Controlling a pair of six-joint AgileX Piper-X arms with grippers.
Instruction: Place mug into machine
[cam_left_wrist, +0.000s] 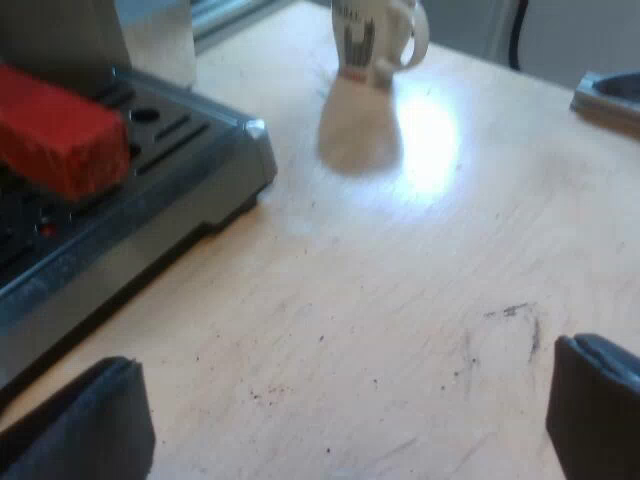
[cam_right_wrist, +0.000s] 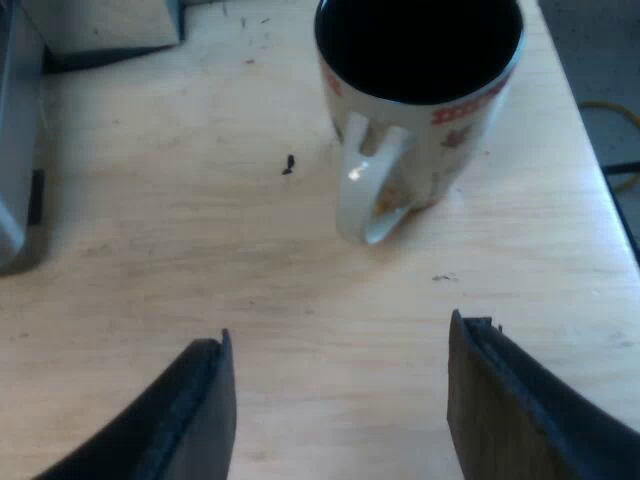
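Observation:
A white mug (cam_right_wrist: 420, 110) with a dark inside and red marks stands upright on the wooden table (cam_right_wrist: 200, 250), its handle turned toward my right gripper (cam_right_wrist: 340, 400). That gripper is open, a short way from the mug, with nothing between its fingers. In the left wrist view the same mug (cam_left_wrist: 375, 40) stands farther off on the table. My left gripper (cam_left_wrist: 345, 420) is open over bare wood near the espresso machine's drip tray (cam_left_wrist: 150, 170). The red end of the holder's handle (cam_left_wrist: 60, 135) sticks out over that tray.
A grey metal edge (cam_left_wrist: 610, 95) lies on the table beyond the mug. Part of the machine's body (cam_right_wrist: 15, 190) and a box-like base (cam_right_wrist: 100, 30) border the wood near the right gripper. A few dark specks (cam_right_wrist: 288, 165) dot the table.

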